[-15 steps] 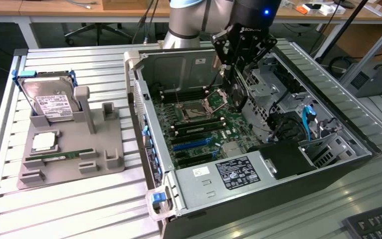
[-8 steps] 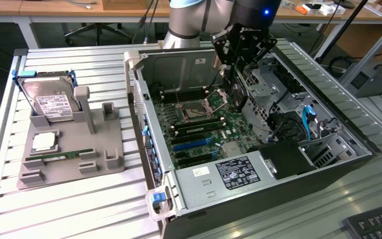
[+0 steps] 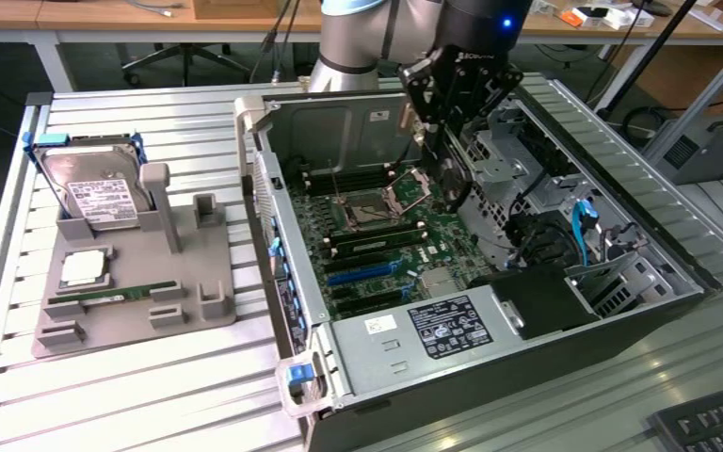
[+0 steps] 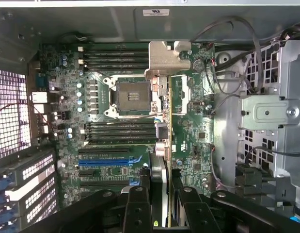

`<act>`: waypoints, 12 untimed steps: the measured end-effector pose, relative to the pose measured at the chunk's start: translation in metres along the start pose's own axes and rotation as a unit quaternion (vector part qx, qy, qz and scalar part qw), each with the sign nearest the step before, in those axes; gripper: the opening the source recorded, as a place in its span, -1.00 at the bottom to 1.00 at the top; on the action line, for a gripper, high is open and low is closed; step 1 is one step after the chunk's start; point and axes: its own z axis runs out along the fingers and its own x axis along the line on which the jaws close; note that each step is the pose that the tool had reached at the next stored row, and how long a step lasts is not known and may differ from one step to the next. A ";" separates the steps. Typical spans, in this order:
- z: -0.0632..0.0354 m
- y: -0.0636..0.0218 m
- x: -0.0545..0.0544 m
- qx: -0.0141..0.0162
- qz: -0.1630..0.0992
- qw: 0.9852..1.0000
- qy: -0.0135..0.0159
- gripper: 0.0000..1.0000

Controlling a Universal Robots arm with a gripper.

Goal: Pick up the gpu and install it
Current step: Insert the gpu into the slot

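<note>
Wrist view: gripper [image 4: 159,194] clamped on the gpu [image 4: 164,59].
It hangs above the motherboard [image 4: 111,141], beside the CPU socket [image 4: 132,94].

Locate the gray fixture [image 3: 199,268] on the slatted table [image 3: 148,104], at the exterior view's left. It holds three parts:

- A hard drive [image 3: 98,198] stands tilted at the far end.
- A processor chip [image 3: 83,268] lies flat nearer the camera.
- A green memory stick [image 3: 117,295] lies just beside the chip.

The open computer case [image 3: 330,122] lies on its side, just beside the fixture. Inside it, note the motherboard [image 3: 336,273], the processor socket [image 3: 368,212], the blue expansion slot [image 3: 361,273] and the labelled power supply [image 3: 431,330]. A keyboard [image 3: 719,424] sits at the near corner.
</note>
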 end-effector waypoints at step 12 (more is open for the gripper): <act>0.0000 0.0000 0.000 -0.001 -0.035 0.999 -0.001 -0.47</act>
